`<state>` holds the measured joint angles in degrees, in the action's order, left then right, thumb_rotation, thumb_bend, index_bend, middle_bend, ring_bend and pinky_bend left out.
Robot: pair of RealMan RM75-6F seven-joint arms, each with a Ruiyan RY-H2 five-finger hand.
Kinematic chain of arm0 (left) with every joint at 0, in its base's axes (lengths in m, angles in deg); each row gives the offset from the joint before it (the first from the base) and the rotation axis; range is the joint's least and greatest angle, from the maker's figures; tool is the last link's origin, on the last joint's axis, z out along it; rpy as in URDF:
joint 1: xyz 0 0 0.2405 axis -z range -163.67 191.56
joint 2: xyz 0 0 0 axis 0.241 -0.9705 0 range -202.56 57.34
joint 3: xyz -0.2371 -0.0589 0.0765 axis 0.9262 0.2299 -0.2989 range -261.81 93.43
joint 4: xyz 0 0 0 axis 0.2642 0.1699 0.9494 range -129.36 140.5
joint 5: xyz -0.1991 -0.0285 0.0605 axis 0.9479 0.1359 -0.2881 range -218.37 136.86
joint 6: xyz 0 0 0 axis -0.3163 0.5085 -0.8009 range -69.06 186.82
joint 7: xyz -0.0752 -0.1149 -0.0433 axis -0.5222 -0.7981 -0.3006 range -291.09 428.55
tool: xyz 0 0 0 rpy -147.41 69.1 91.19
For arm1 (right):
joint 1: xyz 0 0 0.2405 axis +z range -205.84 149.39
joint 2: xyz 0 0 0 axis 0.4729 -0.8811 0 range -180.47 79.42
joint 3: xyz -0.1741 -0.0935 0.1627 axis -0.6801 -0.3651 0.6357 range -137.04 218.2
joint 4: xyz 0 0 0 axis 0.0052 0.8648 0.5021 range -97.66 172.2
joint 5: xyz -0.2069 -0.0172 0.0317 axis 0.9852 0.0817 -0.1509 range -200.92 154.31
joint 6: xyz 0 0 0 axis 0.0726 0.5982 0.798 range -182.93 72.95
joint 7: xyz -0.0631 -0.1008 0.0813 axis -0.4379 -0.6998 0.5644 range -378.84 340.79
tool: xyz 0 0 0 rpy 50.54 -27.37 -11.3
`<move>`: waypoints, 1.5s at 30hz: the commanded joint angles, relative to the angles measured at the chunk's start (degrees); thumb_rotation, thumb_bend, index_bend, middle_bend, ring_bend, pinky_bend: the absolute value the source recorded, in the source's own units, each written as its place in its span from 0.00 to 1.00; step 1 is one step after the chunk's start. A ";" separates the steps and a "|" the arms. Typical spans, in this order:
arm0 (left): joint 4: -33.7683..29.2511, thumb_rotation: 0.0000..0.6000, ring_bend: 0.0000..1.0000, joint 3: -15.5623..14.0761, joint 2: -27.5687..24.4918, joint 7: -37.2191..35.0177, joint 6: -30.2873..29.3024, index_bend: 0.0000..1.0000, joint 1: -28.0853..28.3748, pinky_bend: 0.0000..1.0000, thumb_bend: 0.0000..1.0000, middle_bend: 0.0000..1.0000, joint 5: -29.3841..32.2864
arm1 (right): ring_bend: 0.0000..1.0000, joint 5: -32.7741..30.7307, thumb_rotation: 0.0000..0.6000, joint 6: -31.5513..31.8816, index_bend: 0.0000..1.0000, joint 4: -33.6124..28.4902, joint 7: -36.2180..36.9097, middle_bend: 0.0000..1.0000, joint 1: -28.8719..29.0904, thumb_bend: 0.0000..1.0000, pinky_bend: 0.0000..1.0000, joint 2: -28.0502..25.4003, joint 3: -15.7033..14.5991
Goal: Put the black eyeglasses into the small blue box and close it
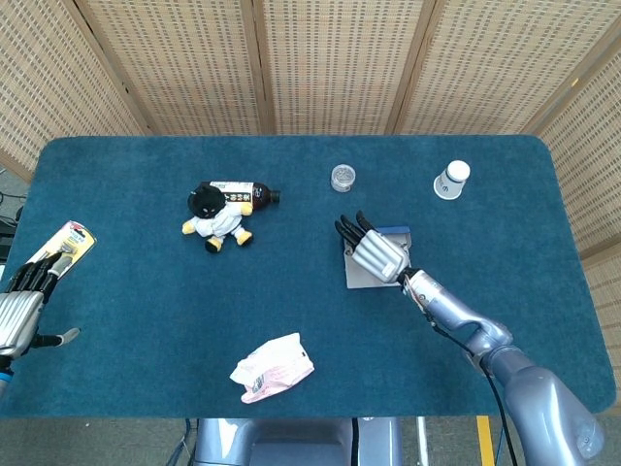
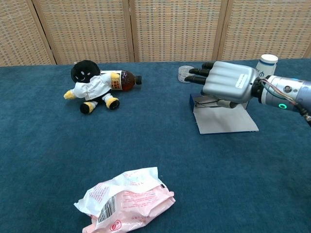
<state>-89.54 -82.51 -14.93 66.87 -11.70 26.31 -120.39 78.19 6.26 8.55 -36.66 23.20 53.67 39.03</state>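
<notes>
Your right hand [image 2: 227,81] hovers low over the small blue box [image 2: 223,118], covering its far wall. Just beyond your fingers [image 2: 197,72] stands a small clear jar [image 1: 343,178]; a paper cup [image 2: 267,63] sits to the right. Leftward, bare counter [image 1: 291,262] runs to the plush doll [image 2: 92,86] and bottle [image 2: 124,80]. A snack packet [image 2: 127,200] lies near the front edge.
</notes>
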 commanded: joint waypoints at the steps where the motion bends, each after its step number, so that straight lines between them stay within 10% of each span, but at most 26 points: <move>1: 0.00 1.00 0.00 -0.01 0.00 0.02 0.07 0.00 0.04 0.00 0.00 0.00 0.04 | 0.00 -0.20 1.00 -0.43 0.63 0.82 -0.21 0.08 0.30 0.62 0.18 0.60 -0.27; 8: 0.07 1.00 0.00 -0.02 -0.04 -0.14 0.41 0.00 0.19 0.00 0.00 0.00 0.27 | 0.00 -1.19 1.00 -1.24 0.59 2.62 -1.12 0.07 0.74 0.45 0.18 1.77 -0.21; 12: 0.09 1.00 0.00 0.01 -0.06 -0.18 0.42 0.00 0.22 0.00 0.00 0.00 0.37 | 0.00 -2.28 1.00 -2.37 0.29 3.34 -2.96 0.01 0.54 0.07 0.18 2.33 0.09; 18: 0.07 1.00 0.00 -0.09 -0.09 -0.28 0.42 0.00 0.22 0.00 0.00 0.00 0.25 | 0.00 -4.60 1.00 -3.14 0.01 2.99 -5.72 0.00 -0.25 0.00 0.18 2.75 1.44; 36: -0.25 1.00 0.00 -0.48 -0.19 -0.20 -0.21 0.00 0.00 0.00 0.00 0.00 -0.61 | 0.00 -11.03 1.00 1.86 0.01 -16.66 -8.68 0.00 -5.94 0.00 0.18 -6.46 5.32; 45: -0.42 1.00 0.00 -1.06 -0.21 -0.03 -0.70 0.00 -0.13 0.00 0.00 0.00 -2.09 | 0.00 -10.62 1.00 6.01 0.31 -32.54 4.79 0.03 -12.50 0.13 0.20 -14.76 1.73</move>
<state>-89.94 -83.53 -15.15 66.80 -12.35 26.20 -122.42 67.55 10.84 -20.19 -36.39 13.38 41.72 42.41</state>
